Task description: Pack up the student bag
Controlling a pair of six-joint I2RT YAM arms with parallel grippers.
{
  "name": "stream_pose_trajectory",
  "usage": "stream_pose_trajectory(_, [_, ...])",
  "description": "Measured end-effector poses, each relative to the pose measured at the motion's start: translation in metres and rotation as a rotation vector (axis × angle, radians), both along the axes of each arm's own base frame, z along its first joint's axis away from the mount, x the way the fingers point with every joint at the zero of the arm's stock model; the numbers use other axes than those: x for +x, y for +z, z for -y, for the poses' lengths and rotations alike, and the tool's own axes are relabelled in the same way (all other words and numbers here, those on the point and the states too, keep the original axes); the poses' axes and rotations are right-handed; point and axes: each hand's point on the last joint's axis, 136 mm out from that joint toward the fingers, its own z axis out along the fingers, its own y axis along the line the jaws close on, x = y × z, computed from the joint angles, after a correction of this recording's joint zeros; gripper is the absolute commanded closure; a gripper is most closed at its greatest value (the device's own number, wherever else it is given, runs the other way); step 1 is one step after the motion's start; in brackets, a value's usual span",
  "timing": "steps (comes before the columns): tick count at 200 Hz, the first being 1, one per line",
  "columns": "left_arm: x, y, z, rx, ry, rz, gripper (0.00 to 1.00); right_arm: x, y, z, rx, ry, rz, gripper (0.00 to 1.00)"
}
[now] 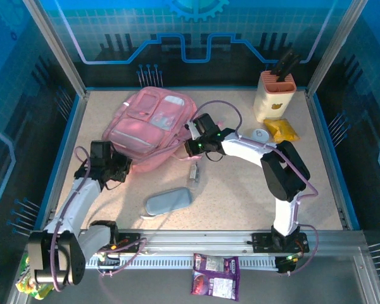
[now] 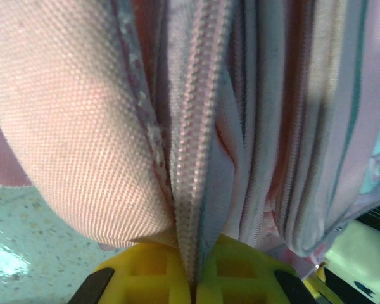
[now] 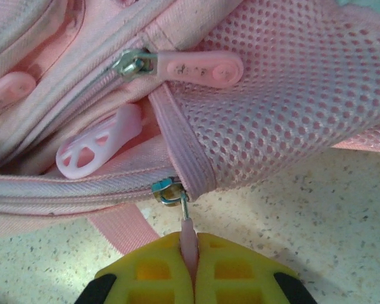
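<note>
1. A speckled table (image 1: 240, 190) sits inside a blue-walled cell. The student bag (image 1: 149, 123) lies directly ahead of both tools.
2. My left tool (image 2: 193, 282) is pressed together on the bag's zipper seam (image 2: 189, 190).
3. My right tool (image 3: 190, 272) pinches a thin zip pull (image 3: 187, 237).
4. My worry is that the pull slips free under tension. If the left pinch gives, the soft bag could also drag along instead of unzipping.

Behind pencil case (image 1: 169, 202), student bag (image 1: 149, 123); knife block (image 1: 275, 95) at far right of table (image 1: 240, 196)
</note>
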Motion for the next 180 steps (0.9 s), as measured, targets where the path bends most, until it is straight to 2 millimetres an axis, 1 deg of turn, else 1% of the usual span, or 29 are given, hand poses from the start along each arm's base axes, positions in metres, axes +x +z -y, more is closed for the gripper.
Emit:
stream_pose_trajectory(13, [0.002,-0.004,-0.003,0.011,-0.02,-0.021,1.0,-0.004,0.0,-0.001,-0.008,0.005,-0.002,1.0])
stream_pose_trajectory(25, [0.007,-0.005,-0.004,0.019,-0.045,-0.036,1.0,-0.008,0.0,0.002,-0.017,-0.001,0.0,1.0])
stream_pose_trajectory(61, [0.024,-0.006,0.005,0.001,-0.135,-0.033,1.0,-0.029,0.007,0.023,-0.052,-0.033,0.013,1.0])
stream_pose_trajectory(80, [0.031,-0.005,0.004,0.026,-0.162,-0.016,1.0,-0.039,0.007,0.027,-0.076,-0.034,0.011,1.0])
stream_pose_trajectory(104, [0.033,-0.002,0.002,0.052,-0.188,-0.004,1.0,-0.038,0.003,0.031,-0.077,-0.041,-0.008,1.0])
stream_pose_trajectory(116, [0.033,-0.003,0.003,0.054,-0.202,-0.002,1.0,-0.037,0.004,0.031,-0.069,-0.041,-0.009,0.85])
stream_pose_trajectory(118, [0.033,-0.003,0.003,0.054,-0.204,-0.001,0.98,-0.037,0.004,0.031,-0.069,-0.042,-0.009,0.83])
stream_pose_trajectory(124, [0.033,-0.002,0.004,0.054,-0.208,0.001,0.86,-0.037,0.004,0.031,-0.067,-0.039,-0.01,0.77])
stream_pose_trajectory(127, [0.033,-0.002,0.004,0.054,-0.209,0.002,0.82,-0.037,0.004,0.031,-0.067,-0.042,-0.011,0.74])
stream_pose_trajectory(134, [0.033,-0.003,0.003,0.059,-0.21,0.003,0.76,-0.037,0.004,0.033,-0.075,-0.05,-0.01,0.67])
stream_pose_trajectory(141, [0.034,-0.003,-0.001,0.072,-0.204,0.003,0.7,-0.037,0.004,0.035,-0.081,-0.063,-0.016,0.57])
stream_pose_trajectory(147, [0.034,-0.002,-0.004,0.088,-0.198,0.008,0.64,-0.037,0.004,0.036,-0.086,-0.063,-0.02,0.52])
stream_pose_trajectory(155, [0.034,0.001,-0.008,0.109,-0.193,0.018,0.56,-0.039,0.006,0.037,-0.083,-0.073,-0.031,0.47])
stream_pose_trajectory(165, [0.033,0.008,-0.008,0.132,-0.184,0.04,0.5,-0.041,0.011,0.036,-0.072,-0.072,-0.035,0.43])
stream_pose_trajectory(180, [0.029,0.024,0.001,0.174,-0.208,0.099,0.43,-0.043,0.025,0.034,-0.012,-0.093,-0.051,0.39])
